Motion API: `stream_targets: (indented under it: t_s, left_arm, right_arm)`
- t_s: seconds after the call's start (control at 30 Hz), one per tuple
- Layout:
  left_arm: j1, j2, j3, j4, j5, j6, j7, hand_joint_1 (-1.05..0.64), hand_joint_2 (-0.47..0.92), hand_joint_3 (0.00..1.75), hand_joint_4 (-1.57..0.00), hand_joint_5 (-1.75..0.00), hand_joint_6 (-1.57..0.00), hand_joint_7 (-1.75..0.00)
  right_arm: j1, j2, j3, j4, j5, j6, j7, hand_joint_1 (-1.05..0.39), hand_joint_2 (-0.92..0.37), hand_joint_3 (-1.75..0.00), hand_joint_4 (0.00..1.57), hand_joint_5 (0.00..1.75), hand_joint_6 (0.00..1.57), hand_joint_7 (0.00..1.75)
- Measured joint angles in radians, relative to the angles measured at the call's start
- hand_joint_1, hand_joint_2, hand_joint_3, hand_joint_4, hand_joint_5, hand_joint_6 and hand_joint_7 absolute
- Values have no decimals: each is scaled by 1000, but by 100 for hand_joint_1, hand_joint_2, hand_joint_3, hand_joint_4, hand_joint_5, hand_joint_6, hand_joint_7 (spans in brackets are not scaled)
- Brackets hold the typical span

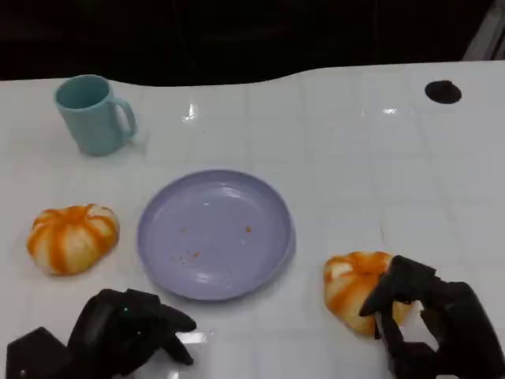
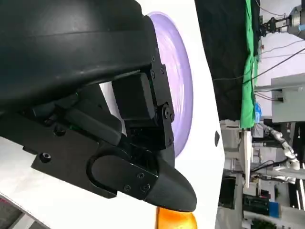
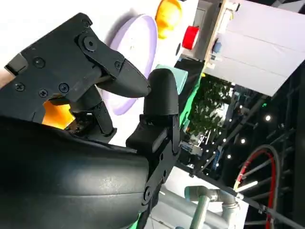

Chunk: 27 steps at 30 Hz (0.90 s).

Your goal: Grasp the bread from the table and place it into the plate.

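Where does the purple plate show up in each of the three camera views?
Head view: the purple plate lies mid-table, between the two orange breads.
Left wrist view: its rim arcs out from behind the left hand.
Right wrist view: it sits past the right hand's fingers.
Shared landmark: the bread beside the right hand, also seen at and.

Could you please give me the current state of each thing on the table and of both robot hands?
Plate: upright, holds only crumbs.
Mug: upright, handle toward the robot's right.
Left bread: on the table, untouched.
Right bread: on the table, right robot hand's fingers above it.
Left robot hand: fingers curled, holding nothing.
Right robot hand: at the right bread; grip not clear.
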Motion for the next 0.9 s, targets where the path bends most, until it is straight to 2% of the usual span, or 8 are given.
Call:
stream_targets:
  t_s: [0.17, 0.2, 0.23, 0.33, 0.4, 0.53, 0.63, 0.9]
  left_arm:
    - [4, 0, -1, -5, 0, 0, 0, -105, 92, 1, -139, -84, -157, -22]
    - [5, 0, -1, -6, 0, 1, 0, -105, 92, 1, -139, -84, -157, -22]
    - [6, 0, -1, -8, 0, 2, 0, -105, 92, 1, -139, -84, -157, -22]
    - [6, -1, -2, -13, 0, 4, 0, -105, 92, 1, -139, -84, -157, -22]
    - [8, -2, -2, -17, 0, 5, 0, -105, 92, 1, -139, -84, -157, -21]
    - [9, -2, -3, -23, 0, 5, 0, -105, 92, 1, -139, -84, -157, -21]
    - [10, -2, -3, -28, -1, 5, 0, -105, 92, 1, -140, -84, -157, -22]
    - [12, -3, -3, -35, -1, 12, 0, -105, 92, 1, -140, -84, -157, -21]
  right_arm:
    - [5, 0, -17, -31, -37, -41, -31, -22, -44, -121, 87, 163, 85, 131]
    - [5, 0, -22, -36, -42, -52, -39, -23, -50, -109, 86, 154, 86, 118]
    - [6, -1, -28, -47, -55, -54, -48, -26, -60, -87, 82, 143, 86, 101]
    - [16, -14, -50, -123, -146, -30, -88, -36, -83, -43, 68, 126, 78, 77]
    - [29, -30, -67, -186, -222, 5, -114, -43, -89, -31, 57, 112, 67, 66]
    - [65, -77, -87, -336, -372, 115, -148, -52, -92, -23, 34, 84, 45, 47]
    - [81, -124, -87, -438, -412, 200, -138, -54, -92, -21, 25, 64, 38, 31]
    - [102, -260, -79, -661, -453, 393, -55, -60, -92, -17, 6, 44, 26, 10]
